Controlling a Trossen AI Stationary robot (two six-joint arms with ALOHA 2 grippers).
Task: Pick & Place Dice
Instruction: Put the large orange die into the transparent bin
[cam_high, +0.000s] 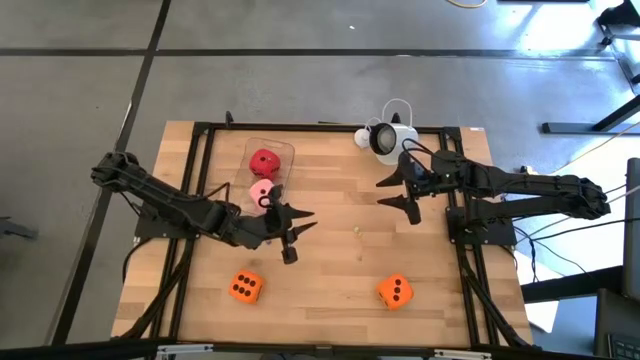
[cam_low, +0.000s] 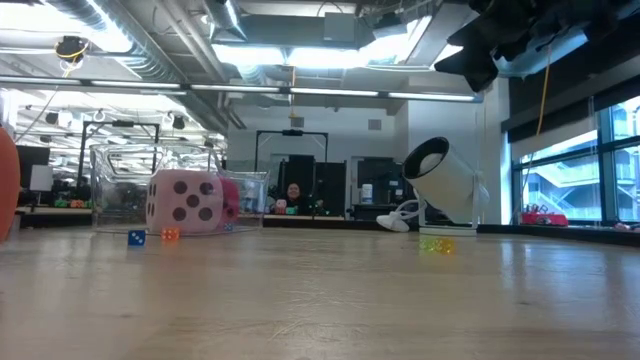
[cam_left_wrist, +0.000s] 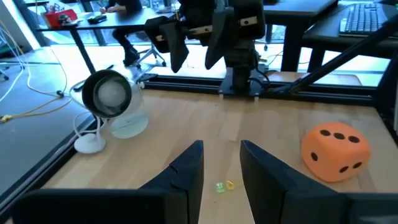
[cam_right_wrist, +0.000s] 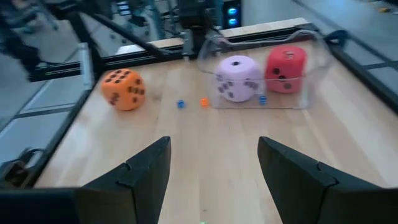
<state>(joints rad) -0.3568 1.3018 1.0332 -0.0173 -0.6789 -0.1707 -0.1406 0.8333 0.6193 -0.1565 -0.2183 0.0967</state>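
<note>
From above, the red soft die (cam_high: 264, 160) and pink soft die (cam_high: 261, 194) sit in a clear plastic tray (cam_high: 284, 150); two orange soft dice (cam_high: 245, 287) (cam_high: 396, 291) lie near the front edge. The left gripper (cam_high: 294, 233) and right gripper (cam_high: 408, 192) hover open, holding nothing. The wrist views show both pairs of fingers parted.

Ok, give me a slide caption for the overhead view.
Pink die and red die in the clear tray; two orange dice remain outside.

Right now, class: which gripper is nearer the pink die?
Left. The left gripper hovers just beside the pink die; the right gripper sits across the table.
</note>
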